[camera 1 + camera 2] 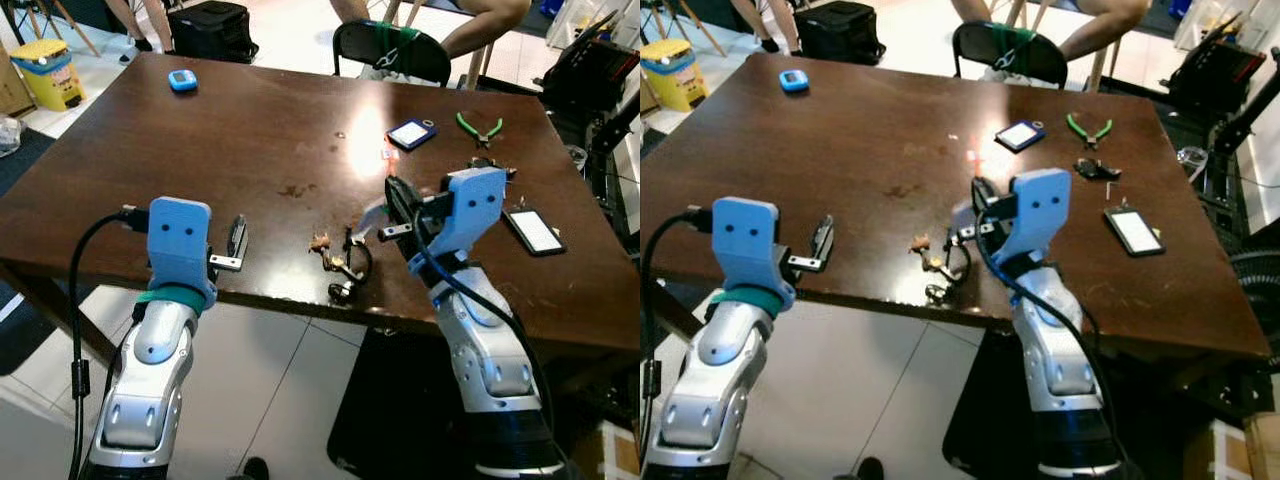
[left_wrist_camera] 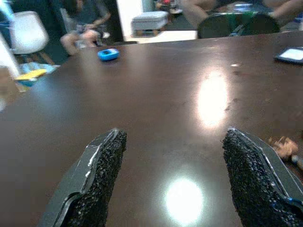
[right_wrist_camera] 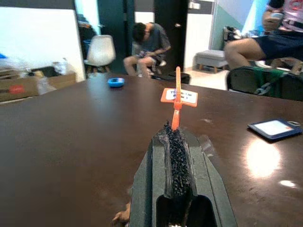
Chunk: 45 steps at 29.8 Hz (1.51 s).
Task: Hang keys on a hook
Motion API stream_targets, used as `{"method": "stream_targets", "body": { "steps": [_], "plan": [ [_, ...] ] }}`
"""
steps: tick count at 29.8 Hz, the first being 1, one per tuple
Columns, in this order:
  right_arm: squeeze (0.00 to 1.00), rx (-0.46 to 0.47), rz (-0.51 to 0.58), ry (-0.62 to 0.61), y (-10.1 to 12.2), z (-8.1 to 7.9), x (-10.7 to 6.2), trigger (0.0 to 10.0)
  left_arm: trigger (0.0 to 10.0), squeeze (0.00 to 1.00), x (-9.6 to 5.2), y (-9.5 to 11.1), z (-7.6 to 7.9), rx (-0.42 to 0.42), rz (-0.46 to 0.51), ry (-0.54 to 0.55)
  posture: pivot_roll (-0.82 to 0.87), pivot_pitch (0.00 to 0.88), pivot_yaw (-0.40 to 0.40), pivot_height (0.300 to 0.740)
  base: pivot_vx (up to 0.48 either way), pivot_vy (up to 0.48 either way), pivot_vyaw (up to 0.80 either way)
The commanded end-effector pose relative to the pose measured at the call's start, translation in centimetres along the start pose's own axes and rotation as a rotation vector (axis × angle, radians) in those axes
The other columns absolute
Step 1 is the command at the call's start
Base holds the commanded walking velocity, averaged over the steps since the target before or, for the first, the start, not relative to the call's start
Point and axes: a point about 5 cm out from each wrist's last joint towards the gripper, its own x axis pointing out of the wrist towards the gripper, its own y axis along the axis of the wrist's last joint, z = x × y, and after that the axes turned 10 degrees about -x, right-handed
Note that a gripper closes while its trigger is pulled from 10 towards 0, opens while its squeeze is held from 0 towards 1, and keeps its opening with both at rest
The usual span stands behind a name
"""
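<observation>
- Slip of the orange tag point(image 3: 179, 96): pinched only by its thin strap between the pressed-together fingers of the right gripper point(image 3: 174, 131), held well above the counter point(image 1: 250, 130). Likely to slide out on any jerk or quick lift.
- Keys point(image 1: 343, 266) lying at the very near edge of the counter, just beside that gripper. Cannot tell whether joined to the tag. If joined, liable to swing and tug the strap loose on the way up; if not, liable to be left behind.
- So close to the edge, easily knocked to the floor by a careless sweep of the right wrist.
- Left gripper point(image 1: 237, 240) hovering over the near edge, fingers point(image 2: 97, 179) spread wide and holding nothing. Could clip the counter rim on a turn or a step away.
- Seated people beyond the far side: no room for a wide swing there.
</observation>
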Motion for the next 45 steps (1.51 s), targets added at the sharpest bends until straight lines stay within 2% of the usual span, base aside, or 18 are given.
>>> {"method": "stream_targets", "body": {
  "steps": [1,29,45],
  "plan": [
    [0.0,-0.015,-0.013,0.009,-0.37,-0.27,-0.09,10.0,10.0,0.0,-0.25,-0.59,-0.18,-0.001,-0.019,0.014,-0.09,0.049,0.042,0.74,-0.405,0.0,0.0],
    [0.0,-0.07,-0.011,0.063,-0.47,-0.5,-0.03,10.0,10.0,0.0,-0.05,-0.62,-0.11,0.003,-0.02,0.012,-0.09,0.054,0.045,0.74,-0.38,0.0,0.0],
    [0.0,-0.084,0.003,0.081,-0.23,-0.55,0.09,10.0,10.0,0.0,0.1,-0.84,0.44,-0.009,-0.063,0.004,-0.09,0.054,0.046,0.74,0.0,0.0,0.78]
  ]
}}
